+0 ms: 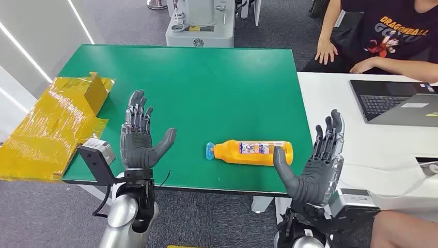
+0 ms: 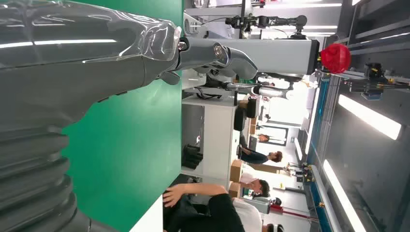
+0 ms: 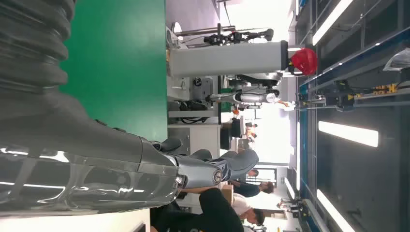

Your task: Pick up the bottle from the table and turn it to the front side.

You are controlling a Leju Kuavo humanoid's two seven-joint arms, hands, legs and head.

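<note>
Orange bottle (image 1: 251, 152) lies between left hand (image 1: 138, 135) and right hand (image 1: 316, 166) (fingers spread, palms empty).

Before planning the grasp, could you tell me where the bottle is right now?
In the head view, the orange bottle lies on its side near the green table's front edge, right of centre, just beside the open right hand.

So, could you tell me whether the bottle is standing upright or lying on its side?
Lying on its side. The orange bottle rests lengthwise on the green table, its blue cap toward the left hand.
</note>
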